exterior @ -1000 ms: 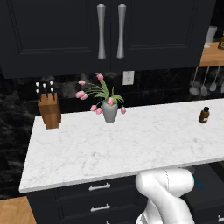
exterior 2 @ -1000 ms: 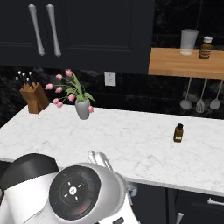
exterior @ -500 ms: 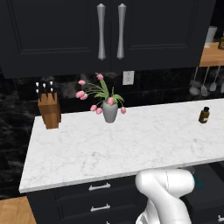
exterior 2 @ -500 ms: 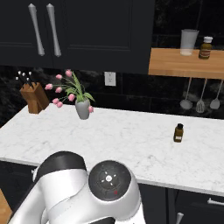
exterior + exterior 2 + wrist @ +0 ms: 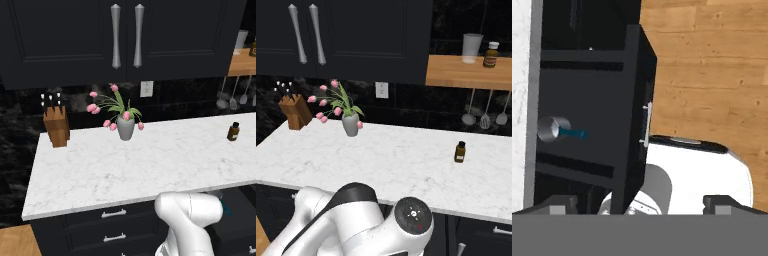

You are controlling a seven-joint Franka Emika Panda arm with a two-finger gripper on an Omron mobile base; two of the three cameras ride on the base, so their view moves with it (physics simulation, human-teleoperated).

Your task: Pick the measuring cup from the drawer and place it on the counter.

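In the hand view the gripper (image 5: 643, 204) stands with jaws spread wide, holding nothing; the steel measuring cup (image 5: 553, 129) with its teal handle lies in the open black drawer (image 5: 587, 105), beyond and left of the fingertips; white marble counter (image 5: 521, 100) further left

Black upper cabinets (image 5: 125, 35), dark marbled backsplash (image 5: 190, 97), wooden floor (image 5: 712, 75).

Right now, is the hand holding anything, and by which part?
Nothing. The hand is open and empty; the measuring cup lies untouched in the open drawer.
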